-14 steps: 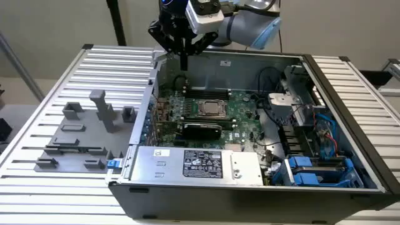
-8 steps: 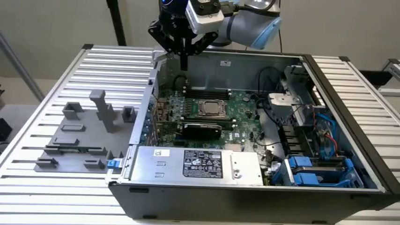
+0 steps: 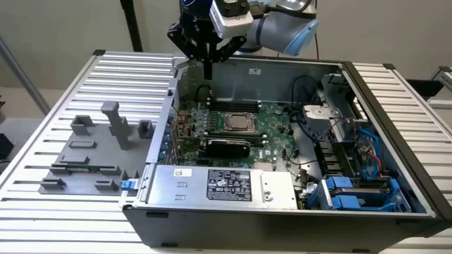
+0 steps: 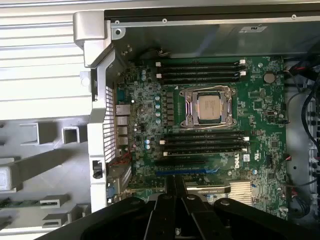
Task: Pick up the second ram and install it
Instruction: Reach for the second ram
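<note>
Exterior view: the arm comes in from the back of the scene, wrist bent so the gripper [image 3: 207,71] points straight down. It hangs over the rear corner of the open PC case [image 3: 282,71], towards the exterior view's left, well above the motherboard [image 3: 276,124]. The fingers look pinched together into one narrow tip with nothing between them. The second ram [image 3: 83,169] looks to be standing on edge in the gray fixture [image 3: 84,153] out on the slatted worktop [image 3: 42,106], at the exterior view's left of the case and well apart from the gripper. The power supply [image 3: 226,185] sits at the near side of the case.

Wrist view: the camera looks down past the gripper [image 4: 175,195], black fingers [image 4: 166,205] side by side with barely a slit between them, holding nothing. Below is the board with the CPU [image 4: 209,106] in its socket, and long black slots [image 4: 200,70] on either side of it. Outside the case wall there's a thin green strip in the gray fixture, which is the second ram [image 4: 17,203]
</note>
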`<action>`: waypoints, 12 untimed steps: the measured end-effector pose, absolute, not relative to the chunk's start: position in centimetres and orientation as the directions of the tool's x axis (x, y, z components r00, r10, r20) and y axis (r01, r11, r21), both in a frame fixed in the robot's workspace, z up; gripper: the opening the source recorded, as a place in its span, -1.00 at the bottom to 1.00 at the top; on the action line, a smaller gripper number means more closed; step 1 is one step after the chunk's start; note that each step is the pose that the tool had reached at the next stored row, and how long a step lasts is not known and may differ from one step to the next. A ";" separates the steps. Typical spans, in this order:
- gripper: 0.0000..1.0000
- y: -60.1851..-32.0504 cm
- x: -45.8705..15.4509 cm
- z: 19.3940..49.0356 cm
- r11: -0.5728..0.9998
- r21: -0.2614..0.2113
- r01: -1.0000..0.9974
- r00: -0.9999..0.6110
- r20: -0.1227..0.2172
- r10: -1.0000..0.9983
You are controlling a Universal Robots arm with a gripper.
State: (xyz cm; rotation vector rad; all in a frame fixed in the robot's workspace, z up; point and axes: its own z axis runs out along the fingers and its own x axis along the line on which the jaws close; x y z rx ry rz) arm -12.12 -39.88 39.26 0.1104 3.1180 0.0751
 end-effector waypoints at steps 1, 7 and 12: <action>-1.00 -39.9 -12.2 39.3 0.996 0.049 0.070 -0.997 -0.019 0.071; -1.00 -41.3 -13.6 39.3 0.996 0.049 0.070 -0.997 -0.019 0.071; -1.00 -42.3 -15.8 39.3 0.996 0.049 0.070 -0.997 -0.021 0.071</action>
